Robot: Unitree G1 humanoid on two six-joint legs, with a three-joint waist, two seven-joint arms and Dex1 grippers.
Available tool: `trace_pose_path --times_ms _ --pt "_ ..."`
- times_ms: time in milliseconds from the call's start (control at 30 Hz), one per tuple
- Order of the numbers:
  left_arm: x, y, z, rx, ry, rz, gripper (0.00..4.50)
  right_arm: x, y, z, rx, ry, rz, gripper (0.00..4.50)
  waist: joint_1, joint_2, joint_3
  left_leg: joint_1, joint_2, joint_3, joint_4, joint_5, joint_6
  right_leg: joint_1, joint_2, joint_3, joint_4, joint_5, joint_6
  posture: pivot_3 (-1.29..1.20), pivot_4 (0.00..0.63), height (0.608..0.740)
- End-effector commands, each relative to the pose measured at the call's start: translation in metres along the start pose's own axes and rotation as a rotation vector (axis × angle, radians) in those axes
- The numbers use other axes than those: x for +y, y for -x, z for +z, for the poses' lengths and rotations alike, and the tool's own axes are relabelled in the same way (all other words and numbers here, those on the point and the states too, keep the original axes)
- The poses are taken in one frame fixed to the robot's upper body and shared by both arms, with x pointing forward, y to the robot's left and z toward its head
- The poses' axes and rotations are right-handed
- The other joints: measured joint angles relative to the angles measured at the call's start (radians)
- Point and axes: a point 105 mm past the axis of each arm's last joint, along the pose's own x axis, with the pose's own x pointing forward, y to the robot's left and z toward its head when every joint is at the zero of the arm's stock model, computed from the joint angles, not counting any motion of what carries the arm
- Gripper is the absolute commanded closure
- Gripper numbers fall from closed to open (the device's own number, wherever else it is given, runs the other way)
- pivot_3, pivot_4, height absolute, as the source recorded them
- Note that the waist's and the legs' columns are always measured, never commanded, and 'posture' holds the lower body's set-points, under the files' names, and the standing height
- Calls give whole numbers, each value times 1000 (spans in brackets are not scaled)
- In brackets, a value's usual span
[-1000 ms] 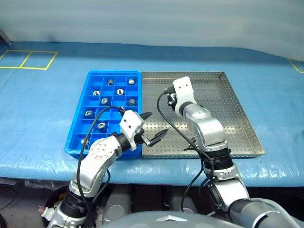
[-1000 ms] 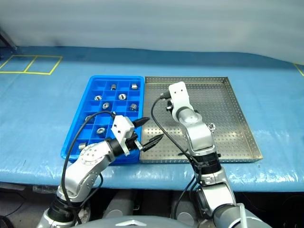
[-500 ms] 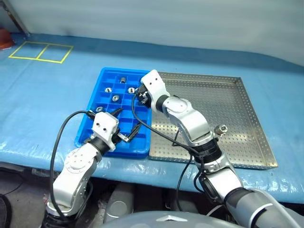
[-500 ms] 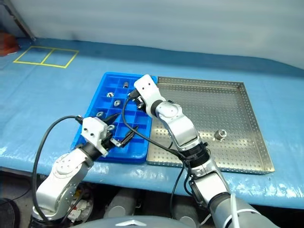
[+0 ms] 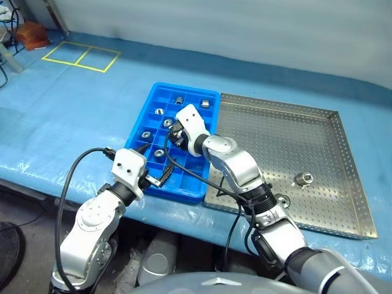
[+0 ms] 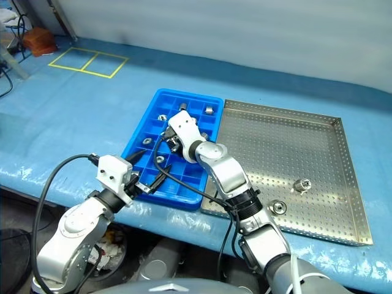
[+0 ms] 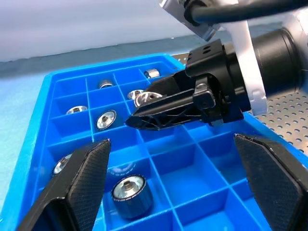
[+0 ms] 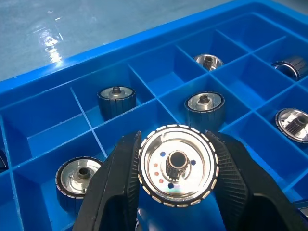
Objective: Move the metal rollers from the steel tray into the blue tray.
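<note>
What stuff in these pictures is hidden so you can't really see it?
- Blue tray: in the head views the right arm covers some middle compartments, so the rollers inside can't be counted.
- Roller held in the right tool: the fingers hide its sides in the right wrist view.
- Steel tray: cut off by the left wrist view's edge.

Bright, even overhead light, soft short shadows. Glare on the blue table cover toward 10 o'clock and on the steel tray; the held roller gleams sharp. Left wrist view's near fingertips look slightly soft.
</note>
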Motion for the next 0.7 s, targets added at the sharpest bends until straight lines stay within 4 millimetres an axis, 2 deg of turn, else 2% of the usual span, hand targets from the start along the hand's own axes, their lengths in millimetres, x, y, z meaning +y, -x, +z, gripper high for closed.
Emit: trace_pose_path --times_ms 33,233,333,500,533,700 --pt "-5 -1 13 -51 -19 -30 0 -6 10 10 -54 -5 -14 2790 12 0 0 0 0 0 0 0 0 0 0 0 0 0 0 447 150 740" --pt "-7 -3 13 -51 -20 -56 0 -11 14 -7 -9 -57 -27 2790 27 0 0 -1 1 0 0 -1 -1 0 2 0 0 0 -1 423 150 740" --pt "-8 -4 12 -50 -21 -65 0 -12 15 -12 1 -83 -29 1776 26 0 0 -1 1 1 0 -1 -1 0 2 0 0 0 -1 414 150 740" --pt "-10 -7 12 -52 -24 -90 0 -18 24 1 -54 -93 -72 156 24 0 0 -1 2 1 0 0 -1 0 2 0 0 0 -1 376 150 740" --pt "-10 -8 12 -53 -23 -93 0 -19 26 3 -62 -98 -80 29 23 0 0 -1 1 0 0 0 -1 1 2 0 0 0 -1 376 150 740" --pt "-17 -15 13 -57 -23 -152 0 -42 47 5 -90 -112 -219 29 13 0 0 -1 1 1 1 0 -1 1 2 0 0 0 -1 321 150 740"
